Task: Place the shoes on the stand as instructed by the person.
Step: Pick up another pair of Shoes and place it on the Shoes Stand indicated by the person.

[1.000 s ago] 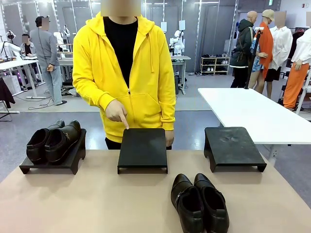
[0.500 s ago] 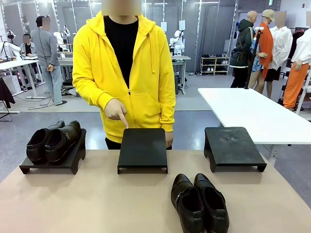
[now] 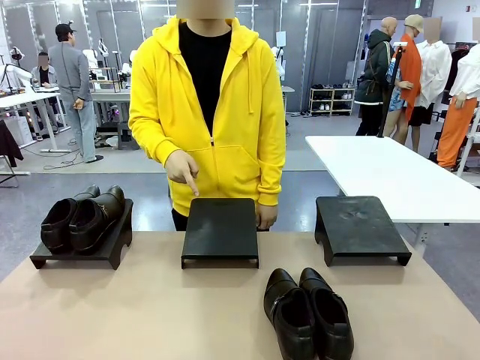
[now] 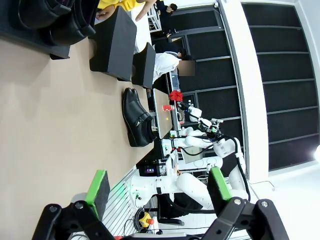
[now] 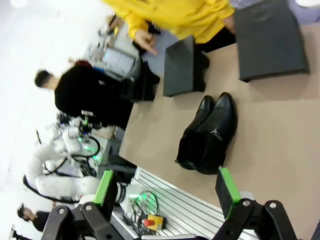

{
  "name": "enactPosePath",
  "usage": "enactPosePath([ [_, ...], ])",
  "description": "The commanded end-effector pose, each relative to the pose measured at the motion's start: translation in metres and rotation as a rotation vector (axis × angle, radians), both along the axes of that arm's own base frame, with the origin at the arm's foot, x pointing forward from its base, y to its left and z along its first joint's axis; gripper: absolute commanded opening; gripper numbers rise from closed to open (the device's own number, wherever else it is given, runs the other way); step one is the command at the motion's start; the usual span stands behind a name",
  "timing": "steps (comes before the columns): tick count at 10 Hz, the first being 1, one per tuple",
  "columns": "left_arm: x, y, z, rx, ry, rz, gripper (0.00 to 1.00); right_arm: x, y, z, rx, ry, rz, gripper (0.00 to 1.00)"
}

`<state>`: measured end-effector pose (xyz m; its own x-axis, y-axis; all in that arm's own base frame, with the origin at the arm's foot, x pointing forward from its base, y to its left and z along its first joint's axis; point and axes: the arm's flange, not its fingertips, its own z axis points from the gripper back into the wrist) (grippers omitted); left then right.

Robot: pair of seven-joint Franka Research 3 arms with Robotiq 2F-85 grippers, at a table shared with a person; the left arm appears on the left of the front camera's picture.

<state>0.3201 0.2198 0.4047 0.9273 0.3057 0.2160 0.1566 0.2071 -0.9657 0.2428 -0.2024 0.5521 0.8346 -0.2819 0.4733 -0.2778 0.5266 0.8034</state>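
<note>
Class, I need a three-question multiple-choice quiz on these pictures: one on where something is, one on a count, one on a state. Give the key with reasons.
1. Where is the black pair?
A. on the table, near the robot's edge
B. on top of a stand
C. in a gripper

2. How many shoes sit on the left stand?
A. one
B. two
C. four

3. What state are the left gripper and right gripper in?
A. both open and empty
B. both shut on a shoe
C. one open, one shut

Key:
1 A, the pair lies on bare tabletop.
2 B, two shoes stand side by side there.
3 A, in each wrist view the jaws stand wide apart with nothing between them.
</note>
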Motion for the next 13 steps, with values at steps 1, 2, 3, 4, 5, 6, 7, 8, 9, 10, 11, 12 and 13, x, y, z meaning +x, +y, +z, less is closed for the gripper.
enactPosePath([
  [1, -0.004, -0.002, 0.001, -0.008, -0.012, -0.008, 1.00, 0.019, 0.047, 0.039, -0.136, 0.034, 0.097, 1.00],
  [2, -0.004, -0.002, 0.001, -0.008, -0.012, -0.008, 1.00, 0.038, 0.085, 0.056, -0.207, 0.056, 0.151, 1.00],
  [3, -0.004, -0.002, 0.001, -0.008, -0.012, -0.008, 1.00, 0.046, 0.107, 0.061, -0.258, 0.081, 0.181, 1.00],
  [4, -0.004, -0.002, 0.001, -0.008, -0.012, -0.008, 1.00, 0.057, 0.144, 0.064, -0.331, 0.107, 0.219, 1.00],
  [5, -0.004, -0.002, 0.001, -0.008, -0.012, -0.008, 1.00, 0.063, 0.174, 0.064, -0.384, 0.130, 0.229, 1.00],
  [6, -0.004, -0.002, 0.001, -0.008, -0.012, -0.008, 1.00, 0.066, 0.204, 0.062, -0.449, 0.145, 0.232, 1.00],
  [7, -0.004, -0.002, 0.001, -0.008, -0.012, -0.008, 1.00, 0.068, 0.231, 0.058, -0.514, 0.174, 0.223, 1.00],
  [8, -0.004, -0.002, 0.001, -0.008, -0.012, -0.008, 1.00, 0.067, 0.259, 0.051, -0.591, 0.171, 0.217, 1.00],
  [9, -0.004, -0.002, 0.001, -0.008, -0.012, -0.008, 1.00, 0.065, 0.282, 0.043, -0.665, 0.180, 0.216, 1.00],
  [10, -0.004, -0.002, 0.001, -0.008, -0.012, -0.008, 1.00, 0.064, 0.303, 0.031, -0.755, 0.187, 0.195, 1.00],
  [11, -0.004, -0.002, 0.001, -0.008, -0.012, -0.008, 1.00, 0.065, 0.320, 0.018, -0.765, 0.216, 0.215, 1.00],
  [12, -0.004, -0.002, 0.001, -0.008, -0.012, -0.008, 1.00, 0.068, 0.336, -0.002, -0.813, 0.229, 0.190, 1.00],
  [13, -0.004, -0.002, 0.001, -0.008, -0.012, -0.008, 1.00, 0.069, 0.349, -0.022, -0.832, 0.257, 0.170, 1.00],
])
